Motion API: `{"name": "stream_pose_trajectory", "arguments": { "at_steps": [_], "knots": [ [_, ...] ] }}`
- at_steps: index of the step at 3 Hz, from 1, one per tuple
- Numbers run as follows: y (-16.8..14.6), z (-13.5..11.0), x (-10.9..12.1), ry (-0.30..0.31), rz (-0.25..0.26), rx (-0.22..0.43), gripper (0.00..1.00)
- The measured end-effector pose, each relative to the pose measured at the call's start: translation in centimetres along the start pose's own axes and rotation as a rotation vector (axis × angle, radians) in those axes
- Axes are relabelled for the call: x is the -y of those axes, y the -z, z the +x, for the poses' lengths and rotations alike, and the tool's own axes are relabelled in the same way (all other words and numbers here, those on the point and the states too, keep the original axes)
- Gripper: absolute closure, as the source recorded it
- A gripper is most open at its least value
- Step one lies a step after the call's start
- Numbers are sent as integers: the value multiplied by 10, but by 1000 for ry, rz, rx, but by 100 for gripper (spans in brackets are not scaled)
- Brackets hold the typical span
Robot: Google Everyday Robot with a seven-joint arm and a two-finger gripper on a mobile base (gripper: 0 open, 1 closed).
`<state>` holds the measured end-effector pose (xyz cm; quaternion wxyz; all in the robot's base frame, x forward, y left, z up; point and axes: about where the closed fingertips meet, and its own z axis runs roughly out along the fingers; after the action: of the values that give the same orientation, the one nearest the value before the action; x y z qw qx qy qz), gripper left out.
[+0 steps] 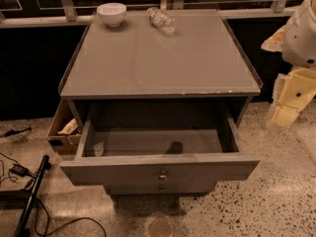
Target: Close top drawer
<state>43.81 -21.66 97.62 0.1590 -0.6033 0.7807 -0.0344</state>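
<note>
The top drawer (160,168) of the grey cabinet (158,58) is pulled far out toward me. Its flat front carries a small round metal knob (162,177) at centre. The drawer's inside looks nearly bare, with a dark patch near the front middle. A lower drawer front (160,188) shows just beneath it. My arm and gripper (290,101), white and pale yellow, hang at the right edge of the view, beside the cabinet's right side and apart from the drawer.
A white bowl (111,14) and a clear plastic bottle (161,19) lying on its side rest at the back of the cabinet top. A cardboard box (61,130) stands left of the cabinet. Cables and a black pole (30,194) lie on the floor at left.
</note>
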Motion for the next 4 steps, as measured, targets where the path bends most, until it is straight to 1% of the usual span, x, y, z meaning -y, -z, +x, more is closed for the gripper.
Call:
{"name": "stream_pose_trajectory", "arguments": {
  "at_steps": [1,2,3,4],
  "knots": [
    [0,0,0,0,0,0,0],
    [0,0,0,0,2,1,15],
    [-14,7,-16,-31,2,24,47],
    [-43,17,-36,-63,-5,46,69]
  ]
}}
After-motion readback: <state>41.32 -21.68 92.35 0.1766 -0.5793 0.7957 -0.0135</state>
